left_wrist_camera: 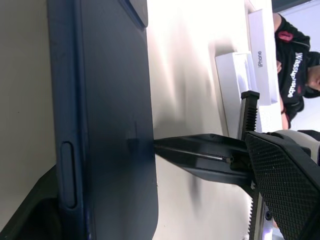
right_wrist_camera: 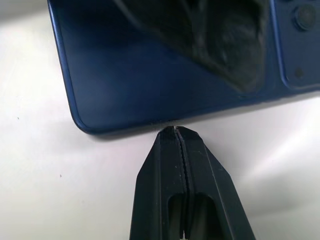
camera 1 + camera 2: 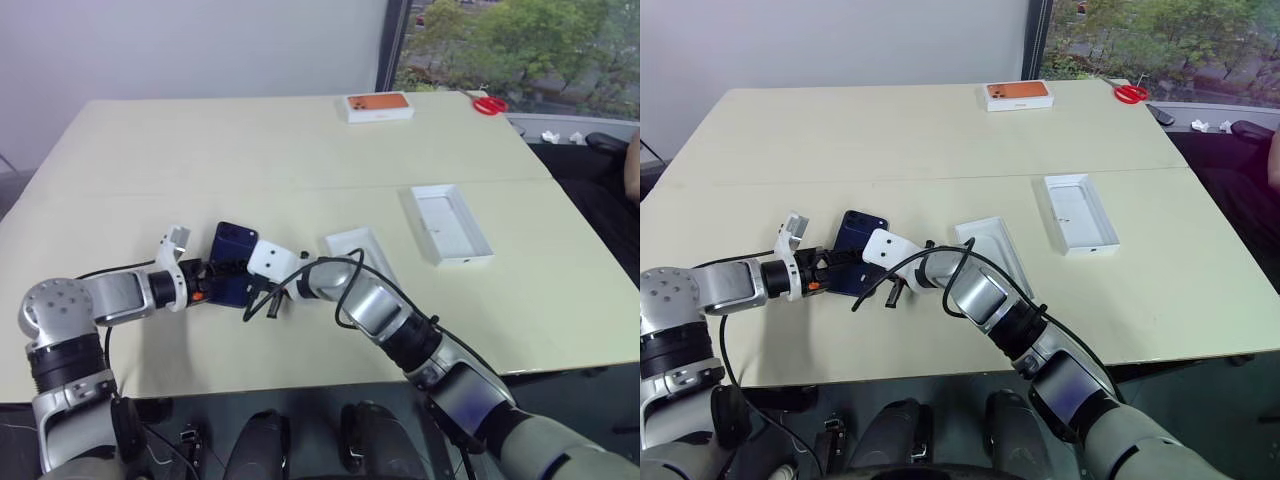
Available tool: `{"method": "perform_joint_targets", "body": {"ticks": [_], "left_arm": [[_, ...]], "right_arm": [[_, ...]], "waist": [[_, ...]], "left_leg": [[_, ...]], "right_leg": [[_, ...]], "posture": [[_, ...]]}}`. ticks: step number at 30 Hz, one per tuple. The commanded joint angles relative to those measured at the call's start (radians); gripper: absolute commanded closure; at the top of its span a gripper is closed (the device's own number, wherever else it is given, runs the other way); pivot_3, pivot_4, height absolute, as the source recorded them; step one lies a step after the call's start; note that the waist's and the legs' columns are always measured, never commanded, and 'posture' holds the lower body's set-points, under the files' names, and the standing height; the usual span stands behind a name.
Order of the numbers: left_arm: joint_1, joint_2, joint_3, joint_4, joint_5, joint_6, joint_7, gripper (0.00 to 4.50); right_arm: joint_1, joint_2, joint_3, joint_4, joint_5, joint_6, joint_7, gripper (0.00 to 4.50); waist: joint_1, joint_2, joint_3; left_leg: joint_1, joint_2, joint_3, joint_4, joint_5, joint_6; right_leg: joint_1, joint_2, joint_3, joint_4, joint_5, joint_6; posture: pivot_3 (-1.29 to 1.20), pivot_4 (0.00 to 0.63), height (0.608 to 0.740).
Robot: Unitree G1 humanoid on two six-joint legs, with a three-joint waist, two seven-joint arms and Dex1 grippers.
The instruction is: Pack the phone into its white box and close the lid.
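One table [image 3: 300,150] is carrying everything: a broad cream top with a seam running across its middle, standing against a pale wall, with a window at the far right corner showing green trees. A person in dark clothing is sitting past the table's right edge.

Three boxes are lying on it. One orange-topped box [image 3: 379,105] is sitting at the far edge, well apart from the rest. One lid [image 3: 451,224] is lying open side up, right of centre and just in front of the seam. One white box [image 3: 992,247] is lying near the front, partly covered by the right arm and its black cable, which are crossing in front of it. One pair of red scissors [image 3: 489,104] is resting at the far right corner.

One phone [image 3: 853,258] is lying back up on the table left of the white box, between the two grippers, camera cluster at its far end. It is outside the box.

The left gripper [image 3: 212,279] is standing wide, its fingers spanning the phone's width, one finger [image 1: 285,185] beside the edge; whether they are pressing the phone I cannot tell. The right gripper [image 2: 176,131] is pinched fully together, holding nothing, its tip touching the phone's long edge at table level.
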Motion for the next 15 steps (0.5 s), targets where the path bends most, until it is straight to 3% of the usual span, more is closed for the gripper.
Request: {"method": "perform_joint_targets", "body": {"ticks": [1, 5, 8, 12, 15], "left_arm": [[0.006, 0.039, 0.001, 0.03, 0.037, 0.015, -0.007, 0.0], [0.001, 0.06, 0.0, 0.047, 0.06, 0.015, -0.032, 0.0], [-0.007, 0.067, 0.009, 0.06, 0.071, 0.015, -0.048, 0.91], [-0.012, 0.072, 0.019, 0.068, 0.083, 0.015, -0.079, 2.89], [-0.014, 0.069, 0.036, 0.079, 0.088, 0.015, -0.088, 2.89]], "right_arm": [[0.007, -0.005, -0.024, -0.029, -0.013, -0.001, -0.002, 4.48], [0.008, -0.004, -0.026, -0.029, -0.016, 0.002, -0.006, 4.48], [0.009, -0.004, -0.027, -0.031, -0.019, 0.008, -0.009, 4.5], [0.01, -0.009, -0.024, -0.038, -0.029, 0.013, -0.013, 4.5], [0.01, -0.019, -0.021, -0.051, -0.037, 0.016, -0.009, 4.5]], "waist": [[-0.003, 0.0, 0.0], [-0.004, 0.0, 0.0], [-0.004, 0.0, 0.0], [-0.002, 0.0, 0.0], [-0.001, 0.0, 0.0]], "left_leg": [[0.0, 0.0, 0.0, 0.0, 0.0, 0.0], [0.0, 0.002, 0.0, -0.002, 0.0, 0.0], [0.0, 0.002, 0.0, -0.002, 0.0, -0.001], [-0.001, 0.002, 0.0, -0.002, 0.0, -0.001], [-0.003, 0.002, 0.0, -0.002, 0.0, -0.001]], "right_leg": [[0.0, 0.0, 0.0, 0.0, 0.0, 0.0], [-0.001, 0.002, 0.0, 0.0, 0.0, 0.0], [-0.001, 0.002, 0.0, 0.0, 0.0, 0.0], [-0.003, 0.002, 0.0, 0.0, 0.0, 0.0], [-0.003, 0.002, 0.0, -0.001, 0.0, 0.0]], "posture": [[0.0, 0.15, 0.74], [0.0, 0.15, 0.74], [0.0, 0.15, 0.74], [0.0, 0.15, 0.74], [0.0, 0.15, 0.74]]}}
